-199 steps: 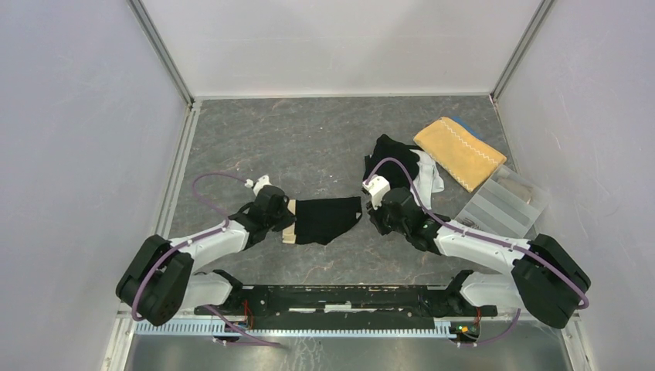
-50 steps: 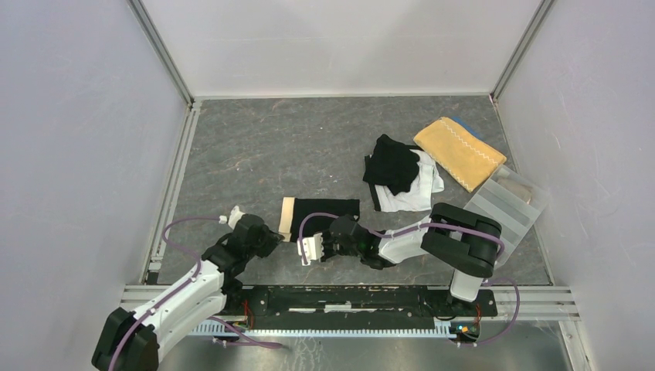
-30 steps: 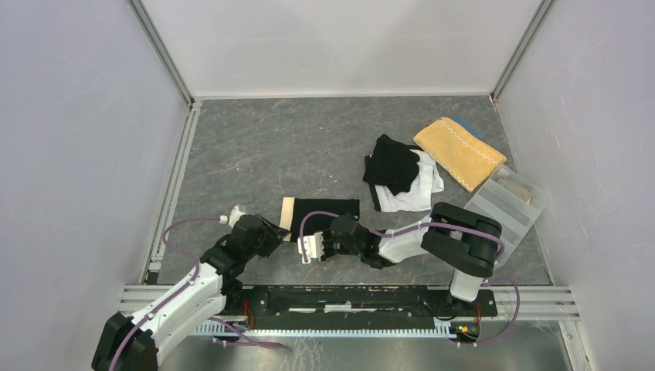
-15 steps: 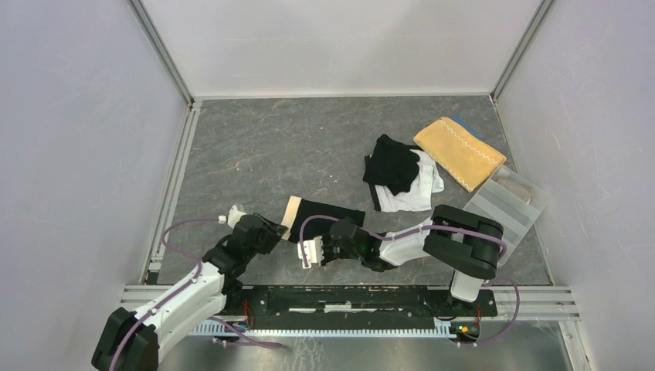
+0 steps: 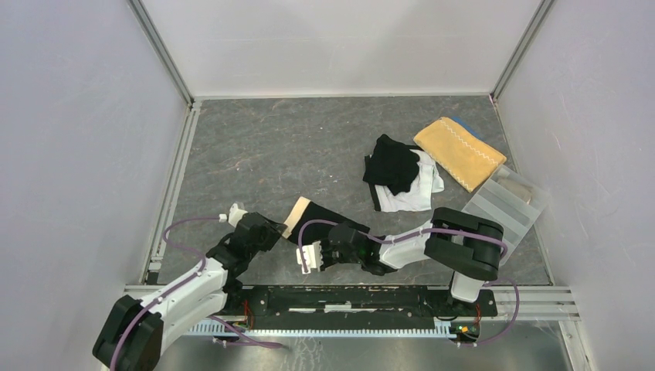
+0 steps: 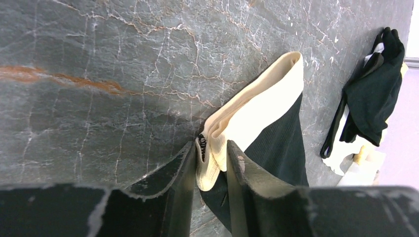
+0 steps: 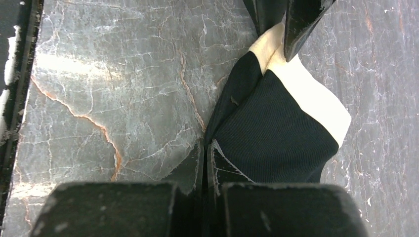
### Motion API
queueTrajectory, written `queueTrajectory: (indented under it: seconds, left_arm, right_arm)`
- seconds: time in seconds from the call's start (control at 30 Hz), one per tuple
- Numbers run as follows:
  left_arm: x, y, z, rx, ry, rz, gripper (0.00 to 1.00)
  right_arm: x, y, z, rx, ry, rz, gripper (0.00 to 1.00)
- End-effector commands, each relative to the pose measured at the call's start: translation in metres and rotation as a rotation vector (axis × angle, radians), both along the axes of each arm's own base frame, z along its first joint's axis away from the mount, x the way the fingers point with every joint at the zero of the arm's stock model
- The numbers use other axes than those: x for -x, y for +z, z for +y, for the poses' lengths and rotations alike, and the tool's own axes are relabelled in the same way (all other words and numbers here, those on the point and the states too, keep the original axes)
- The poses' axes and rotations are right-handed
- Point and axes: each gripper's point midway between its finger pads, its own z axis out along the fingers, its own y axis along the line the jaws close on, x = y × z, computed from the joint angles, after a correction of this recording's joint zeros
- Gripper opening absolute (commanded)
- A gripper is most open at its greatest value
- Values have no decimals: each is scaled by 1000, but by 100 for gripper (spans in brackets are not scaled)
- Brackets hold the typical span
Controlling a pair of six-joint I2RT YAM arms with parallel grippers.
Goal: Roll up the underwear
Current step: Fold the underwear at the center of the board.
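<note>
The underwear (image 5: 328, 216), black with a cream band (image 6: 257, 98), lies at the near side of the table (image 5: 309, 131), between the two arms. The left gripper (image 6: 211, 153) is closing on one end of the cream band. The right gripper (image 7: 205, 148) is closed tight at a black corner.

To do this well, I think both should pull gently and evenly so the cloth lies flat. Then they can turn the band over in small, snug turns.

The right fingers nip the black cloth. From above, the right arm hides the near edge. A pile of other underwear (image 5: 398, 174) sits farther back.
</note>
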Motion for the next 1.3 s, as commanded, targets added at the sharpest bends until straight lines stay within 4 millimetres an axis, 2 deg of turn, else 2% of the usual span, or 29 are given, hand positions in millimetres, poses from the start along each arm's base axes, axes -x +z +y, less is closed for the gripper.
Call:
queueTrajectory:
  seconds: [0.0,0.37,0.6,0.73,0.83,1.03,1.27]
  left_arm:
    - [14,-28,16,-86,15,75,34]
    - [6,-20,19,-139,-8,41,2]
    - [7,5,31,-234,-13,45,2]
    - [10,24,41,-275,5,49,2]
    - [10,36,45,-301,8,48,2]
    - [8,54,46,-348,-29,58,2]
    - [-6,77,41,-391,-59,36,2]
  right_arm:
    - [20,-14,-8,55,39,69,0]
    - [31,-9,-3,17,49,106,0]
    - [38,16,11,-79,-4,196,0]
    - [39,19,16,-60,-57,230,0]
    - [41,29,20,-95,-84,270,0]
    - [46,50,27,-164,-112,354,0]
    - [39,52,26,-173,-190,390,0]
